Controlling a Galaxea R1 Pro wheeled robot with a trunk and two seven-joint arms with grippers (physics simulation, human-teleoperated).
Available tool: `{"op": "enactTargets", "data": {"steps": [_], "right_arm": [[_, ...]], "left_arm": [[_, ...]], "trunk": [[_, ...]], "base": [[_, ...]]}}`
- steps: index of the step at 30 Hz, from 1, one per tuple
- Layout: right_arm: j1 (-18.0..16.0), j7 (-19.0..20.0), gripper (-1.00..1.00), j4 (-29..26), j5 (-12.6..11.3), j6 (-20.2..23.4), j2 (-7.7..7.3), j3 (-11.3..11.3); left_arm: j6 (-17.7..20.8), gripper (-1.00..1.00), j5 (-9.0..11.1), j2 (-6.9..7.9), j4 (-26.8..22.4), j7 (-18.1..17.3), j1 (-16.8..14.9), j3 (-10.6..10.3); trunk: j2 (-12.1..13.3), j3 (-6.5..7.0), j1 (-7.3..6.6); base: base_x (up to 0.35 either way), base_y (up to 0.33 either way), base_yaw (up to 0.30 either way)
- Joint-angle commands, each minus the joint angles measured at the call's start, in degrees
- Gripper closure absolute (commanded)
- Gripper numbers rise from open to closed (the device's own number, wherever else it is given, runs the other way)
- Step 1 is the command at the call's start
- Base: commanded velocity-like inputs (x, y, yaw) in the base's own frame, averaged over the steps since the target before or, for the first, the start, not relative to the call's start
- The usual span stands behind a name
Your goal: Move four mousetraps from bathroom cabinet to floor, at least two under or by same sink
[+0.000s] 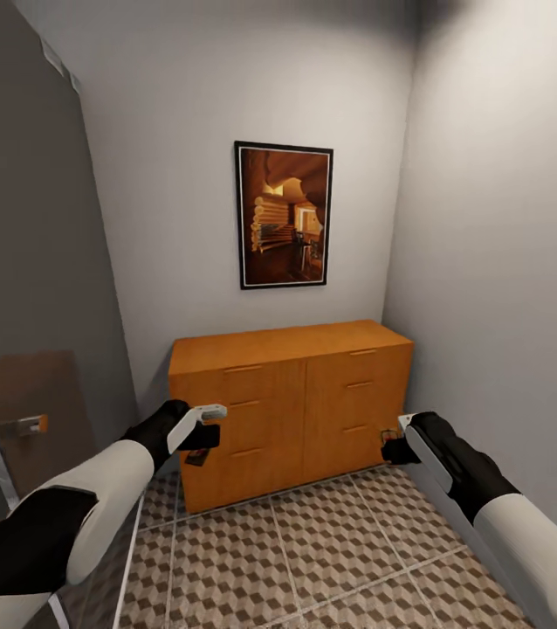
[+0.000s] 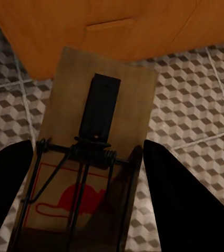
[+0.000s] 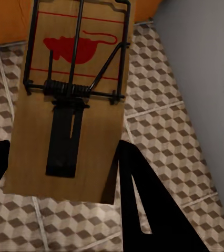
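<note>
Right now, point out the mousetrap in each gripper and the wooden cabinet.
Left gripper's mousetrap point(image 2: 91, 152), left wrist view, on its wooden base by the spring.
Right gripper's mousetrap point(image 3: 70, 121), right wrist view, on the dark metal plate.
Cabinet point(image 1: 287, 345), head view, on its flat top.

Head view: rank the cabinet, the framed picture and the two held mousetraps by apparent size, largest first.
1. cabinet
2. framed picture
3. The mousetrap in the left gripper and the mousetrap in the right gripper: both tiny and mostly hidden by the grippers, so unranked against each other.
</note>
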Motion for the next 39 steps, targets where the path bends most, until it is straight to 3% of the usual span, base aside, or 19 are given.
{"op": "enactTargets", "data": {"steps": [1,6,10,18,27,32,39], "right_arm": [[-0.1,-0.6,1.0,0.1,-0.8,0.0,-0.06,0.3],[-0.1,-0.6,1.0,2.1,-0.9,-0.6,0.03,0.3],[-0.1,-0.6,1.0,4.0,-1.0,-2.1,0.07,0.3],[-0.1,-0.6,1.0,9.3,-1.0,-5.6,0.29,0.3],[0.0,-0.5,1.0,20.1,1.0,-13.7,3.34,0.4],[0.0,0.1,1.0,24.9,2.3,-16.7,4.15,0.7],[-0.1,3.5,1.0,31.8,2.7,-22.8,5.05,2.1]], "left_arm": [[-0.8,1.0,0.6,-0.06,0.9,0.4,0.0,-0.3],[-8.6,1.0,0.6,-1.07,9.3,0.3,0.0,-0.3],[-11.4,1.0,0.6,-2.13,12.1,0.2,0.1,-0.2],[-12.5,1.0,0.5,-2.73,13.0,0.1,3.0,-0.2],[-16.9,1.0,0.6,-2.74,13.1,0.0,7.7,-0.2],[-18.1,1.0,0.6,-2.34,13.1,0.0,10.8,-0.2],[-22.8,1.0,0.7,-2.08,13.1,0.0,15.0,-0.2]], "trunk": [[-0.1,-0.07,-0.04],[-0.1,-0.07,-0.04],[-0.1,-0.07,-0.04],[-0.1,-0.07,-0.04],[-0.1,-0.07,-0.04],[-0.1,-0.07,-0.04],[-0.1,-0.07,-0.04]], "base": [[-0.346,0.0,0.0],[-0.346,0.0,0.0],[-0.346,0.0,0.0],[-0.347,0.0,0.0],[-0.347,0.0,0.0],[-0.347,0.0,0.0],[-0.347,0.0,0.0]]}}
